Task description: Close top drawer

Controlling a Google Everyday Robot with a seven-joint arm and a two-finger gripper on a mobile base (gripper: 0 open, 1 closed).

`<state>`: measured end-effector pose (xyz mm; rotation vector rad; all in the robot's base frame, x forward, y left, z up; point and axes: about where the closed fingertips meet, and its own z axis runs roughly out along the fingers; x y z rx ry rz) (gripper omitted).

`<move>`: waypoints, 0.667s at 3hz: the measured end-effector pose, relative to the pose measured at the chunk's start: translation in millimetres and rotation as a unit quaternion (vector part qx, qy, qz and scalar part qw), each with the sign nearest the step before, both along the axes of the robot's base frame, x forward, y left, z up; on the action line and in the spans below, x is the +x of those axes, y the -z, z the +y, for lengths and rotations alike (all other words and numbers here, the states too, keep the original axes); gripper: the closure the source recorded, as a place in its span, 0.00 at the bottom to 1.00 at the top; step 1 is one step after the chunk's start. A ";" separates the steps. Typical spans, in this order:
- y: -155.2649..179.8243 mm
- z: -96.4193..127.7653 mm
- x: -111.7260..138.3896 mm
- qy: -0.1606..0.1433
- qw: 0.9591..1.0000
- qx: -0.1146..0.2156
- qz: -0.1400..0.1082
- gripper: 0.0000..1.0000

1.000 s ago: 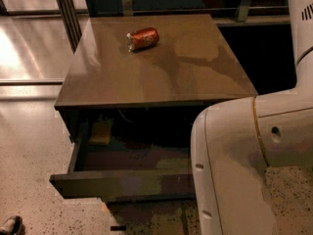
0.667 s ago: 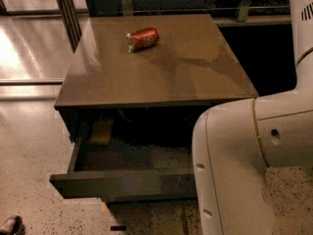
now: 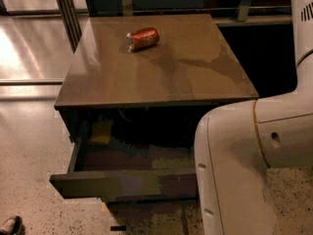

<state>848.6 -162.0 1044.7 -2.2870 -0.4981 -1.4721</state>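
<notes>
The brown-topped cabinet (image 3: 195,72) is filling the middle of the view, standing on a speckled floor (image 3: 29,146). The robot's white arm (image 3: 239,175) is looming at the lower right, covering the right end of the top drawer (image 3: 122,184), which is sitting pulled well out beneath the cabinet top, its flat dark front facing the camera. A red can (image 3: 143,38) is lying on its side toward the back of the top. A small yellowish object (image 3: 101,132) is resting in the drawer's back left corner. The gripper is sitting out of sight, so how far it is open, or what it is holding, cannot be told
</notes>
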 end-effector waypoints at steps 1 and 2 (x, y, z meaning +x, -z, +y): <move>-6.5 -0.7 2.4 0.006 0.999 0.036 -0.003 0.00; -16.5 -3.2 13.4 0.038 0.988 0.147 0.011 0.00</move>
